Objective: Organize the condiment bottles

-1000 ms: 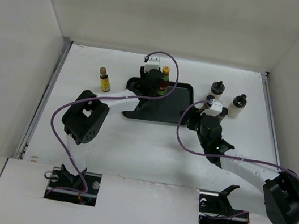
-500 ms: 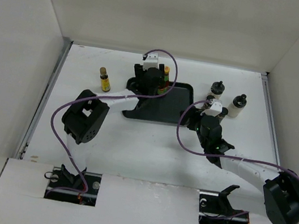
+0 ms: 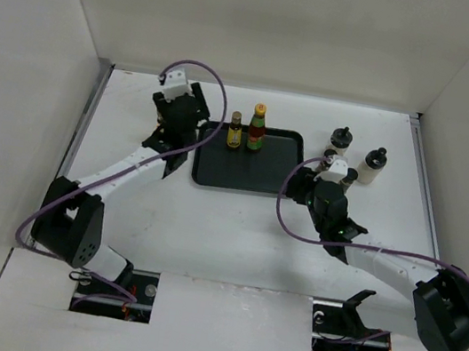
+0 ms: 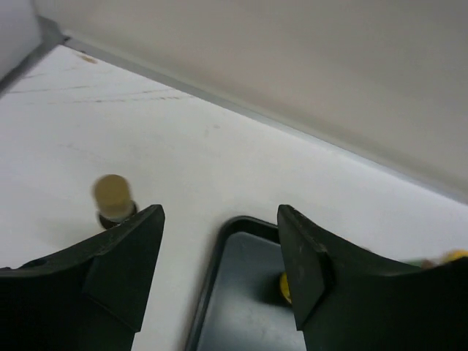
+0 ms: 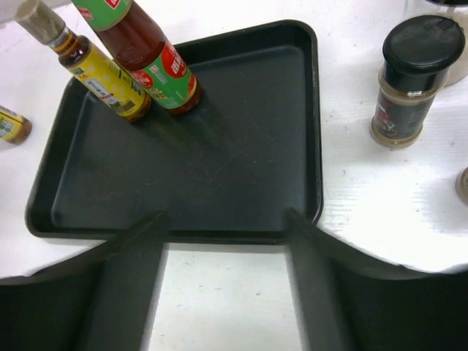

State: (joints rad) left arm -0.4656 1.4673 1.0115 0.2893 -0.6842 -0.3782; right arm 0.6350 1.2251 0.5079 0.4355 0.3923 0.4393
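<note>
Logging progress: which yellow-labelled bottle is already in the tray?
The yellow-labelled bottle beside the red-sauce bottle, at the tray's far edge; the other one stands on the table, left of it.

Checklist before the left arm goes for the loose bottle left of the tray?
1. Left gripper empty, jaws apart: ok.
2. Loose bottle centred between the left jaws: not ok. In the left wrist view its cap sits outside one finger.
3. Yellow-labelled bottle and red-sauce bottle standing in the tray: ok.
4. Bare tray floor left for another bottle: ok.
5. Right gripper empty, jaws apart, at the tray's near edge: ok.
6. Black-capped jar upright on the table beside the tray: ok.
</note>
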